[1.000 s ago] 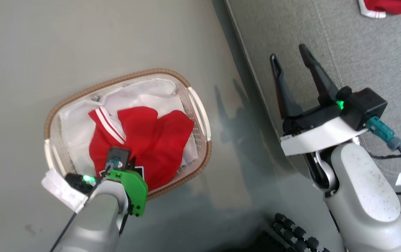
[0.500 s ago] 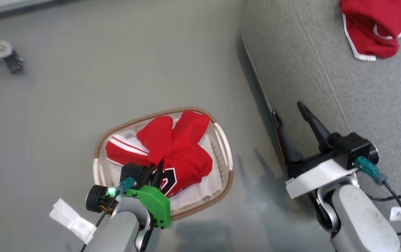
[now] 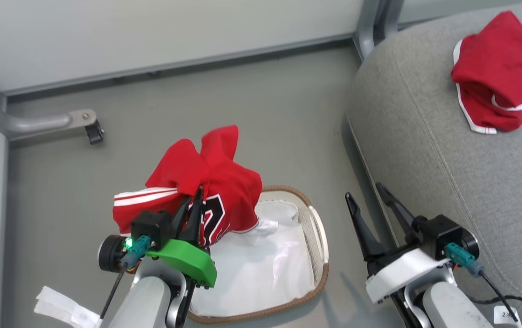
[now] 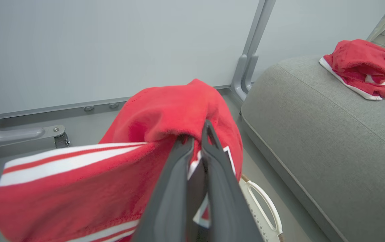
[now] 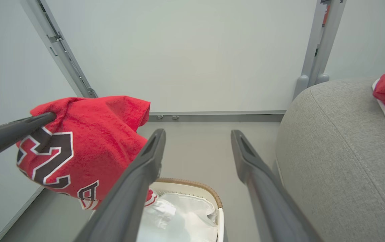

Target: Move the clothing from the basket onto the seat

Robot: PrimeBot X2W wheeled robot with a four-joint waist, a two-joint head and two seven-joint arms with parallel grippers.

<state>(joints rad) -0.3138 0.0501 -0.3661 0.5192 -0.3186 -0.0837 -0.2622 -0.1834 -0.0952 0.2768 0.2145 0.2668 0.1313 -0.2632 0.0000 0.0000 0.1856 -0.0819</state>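
Left gripper (image 3: 193,196) pinched the jersey (image 3: 224,182) tight above the basket (image 3: 317,228), and looked best kept high while swinging onto the seat (image 3: 425,159)

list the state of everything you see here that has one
left gripper, jaws shut on held jersey
right gripper, jaws open, empty
held jersey, bunched, hanging above the basket
second jersey, crumpled, lying on the seat
basket, upright on the floor, liner inside
liner, rumpled, in the basket
seat, bears the second jersey
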